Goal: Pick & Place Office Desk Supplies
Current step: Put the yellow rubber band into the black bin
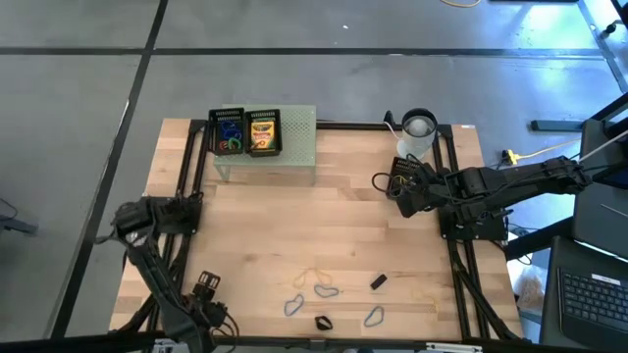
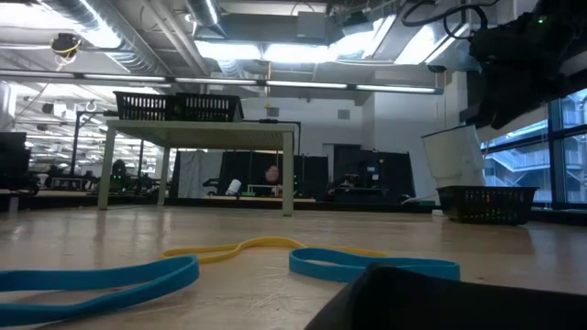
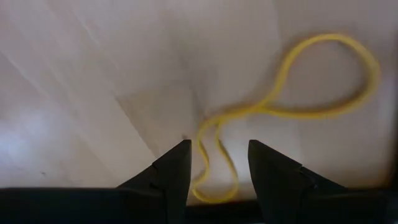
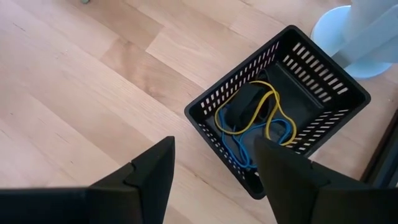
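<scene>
High view: my left claw (image 1: 206, 284) sits at the table's seven o'clock; my right claw (image 1: 395, 186) hangs at two o'clock over a small black basket (image 1: 404, 173) beside the white cup (image 1: 417, 127). At twelve o'clock the green stand (image 1: 294, 137) carries two more baskets: one with coloured loops (image 1: 230, 135), one with a crayon box (image 1: 262, 132). Loose items lie at six o'clock: a yellow band (image 1: 312, 276), blue bands (image 1: 325, 290), two black clips (image 1: 378, 281). I judge the sorting part done, with this cluster left.

Low view: a blue band (image 2: 101, 275) and the yellow band (image 2: 248, 247) lie in the foreground; the basket (image 2: 486, 203) stands at three o'clock.

Left wrist view: my left fingers (image 3: 177, 171) are spread, empty, straddling one end of the yellow band (image 3: 280, 106), which lies flat on the table.

Right wrist view: my right fingers (image 4: 152, 168) are spread, holding nothing, above the basket (image 4: 205, 118). Inside: yellow and blue bands (image 4: 249, 124) tangled over a dark clip (image 4: 242, 106).
</scene>
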### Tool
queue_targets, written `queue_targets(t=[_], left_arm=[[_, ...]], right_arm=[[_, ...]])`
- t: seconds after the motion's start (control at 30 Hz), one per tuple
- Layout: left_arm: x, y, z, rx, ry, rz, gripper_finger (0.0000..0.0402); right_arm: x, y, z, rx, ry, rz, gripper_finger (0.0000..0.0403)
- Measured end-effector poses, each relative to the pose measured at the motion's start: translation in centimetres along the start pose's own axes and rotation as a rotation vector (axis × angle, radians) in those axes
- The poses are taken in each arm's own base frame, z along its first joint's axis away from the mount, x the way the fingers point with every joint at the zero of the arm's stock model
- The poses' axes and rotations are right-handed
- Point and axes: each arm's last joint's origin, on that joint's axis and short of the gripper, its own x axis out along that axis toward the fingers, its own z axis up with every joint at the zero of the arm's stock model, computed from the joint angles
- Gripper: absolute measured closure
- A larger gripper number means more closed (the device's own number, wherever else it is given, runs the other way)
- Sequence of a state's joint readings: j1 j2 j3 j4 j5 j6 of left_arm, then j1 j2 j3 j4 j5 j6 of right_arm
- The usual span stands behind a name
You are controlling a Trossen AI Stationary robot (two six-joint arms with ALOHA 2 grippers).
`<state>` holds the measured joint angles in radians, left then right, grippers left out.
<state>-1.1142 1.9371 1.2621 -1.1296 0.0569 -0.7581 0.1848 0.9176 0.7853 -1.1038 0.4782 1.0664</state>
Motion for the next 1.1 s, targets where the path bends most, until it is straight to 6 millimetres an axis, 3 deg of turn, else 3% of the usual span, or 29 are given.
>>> queue_targets(t=[0.33, 0.67, 0.93, 1.1], left_arm=[[2.0, -0.6, 0.9, 0.16, 0.02, 0.051, 0.0258], [2.0, -0.7, 1.4, 0.137, -0.013, 0.003, 0.0391], [1.8, -0.2, 1.8, 0.098, -0.02, 0.003, 0.0398], [0.7, 0.5, 2.3, 0.072, -0.09, 0.04, 0.0399]], right_arm=[[0.0, 0.1, 0.0, 0.004, -0.005, 0.006, 0.0184], [0.0, 0.1, 0.1, 0.005, -0.008, 0.006, 0.0184], [0.0, 0.1, 0.1, 0.005, -0.008, 0.006, 0.0184], [0.0, 0.1, 0.1, 0.005, -0.008, 0.007, 0.0184]])
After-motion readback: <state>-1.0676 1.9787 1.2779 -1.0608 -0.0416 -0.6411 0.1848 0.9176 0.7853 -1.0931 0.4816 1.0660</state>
